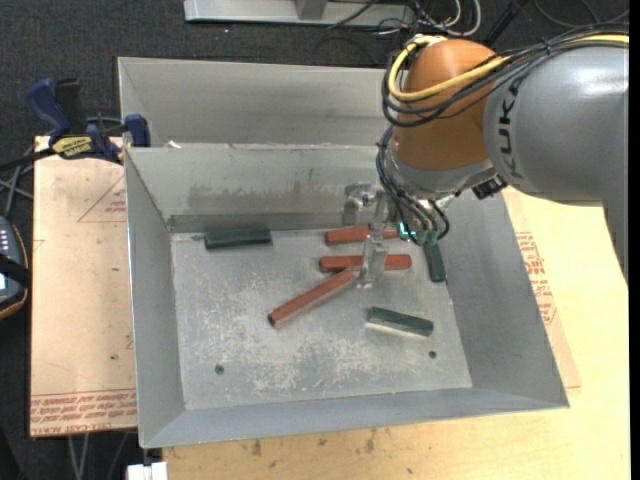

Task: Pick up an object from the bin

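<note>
Grey metal bin [150, 268] has six small bars loose on its floor. The arm [560, 118], orange cover and all, comes in from the right. Its gripper [369, 268] is down mid-bin, right where the far end of the long red bar [312, 300], lying diagonal, meets the short red bar [395, 262]. Honestly can't tell if it's open or closed. The other red bar [345, 236] is just beyond. There's a far-left green bar [238, 238], a near-right green bar [398, 321] and a tilted green bar [434, 261] by the right wall.

Grey bin [300, 368] (red bars [312, 300], green bars [398, 321])
</note>
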Controlling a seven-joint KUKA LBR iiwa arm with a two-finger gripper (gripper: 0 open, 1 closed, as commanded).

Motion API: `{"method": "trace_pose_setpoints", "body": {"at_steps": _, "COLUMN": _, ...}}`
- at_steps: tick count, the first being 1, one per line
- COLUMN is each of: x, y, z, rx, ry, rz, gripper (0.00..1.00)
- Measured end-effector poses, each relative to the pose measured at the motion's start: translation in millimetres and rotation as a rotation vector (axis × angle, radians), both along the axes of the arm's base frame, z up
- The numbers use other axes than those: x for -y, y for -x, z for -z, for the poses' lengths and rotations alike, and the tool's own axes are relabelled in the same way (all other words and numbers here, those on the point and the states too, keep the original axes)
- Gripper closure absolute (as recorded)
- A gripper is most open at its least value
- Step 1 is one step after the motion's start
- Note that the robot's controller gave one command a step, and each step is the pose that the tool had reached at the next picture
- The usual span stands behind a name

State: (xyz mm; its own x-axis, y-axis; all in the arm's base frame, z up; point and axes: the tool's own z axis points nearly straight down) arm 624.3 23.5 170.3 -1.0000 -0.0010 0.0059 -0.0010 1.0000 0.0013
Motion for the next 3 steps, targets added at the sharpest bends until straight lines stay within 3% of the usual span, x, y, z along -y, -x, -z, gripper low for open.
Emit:
{"method": "trace_pose_setpoints", "body": {"at_steps": 1, "x": 0.1, "y": -1.8, "z": -4.3, "rx": 0.008, "ry": 0.0, "rz": 0.0, "gripper": 0.0}}
{"method": "trace_pose_setpoints", "body": {"at_steps": 2, "x": -9.6, "y": 6.7, "z": 9.0, "rx": 0.009, "ry": 0.0, "rz": -0.124, "gripper": 0.0}}
{"method": "trace_pose_setpoints", "body": {"at_steps": 3, "x": -15.8, "y": 12.1, "z": 69.9, "rx": 0.008, "ry": -0.001, "rz": -0.22, "gripper": 0.0}}
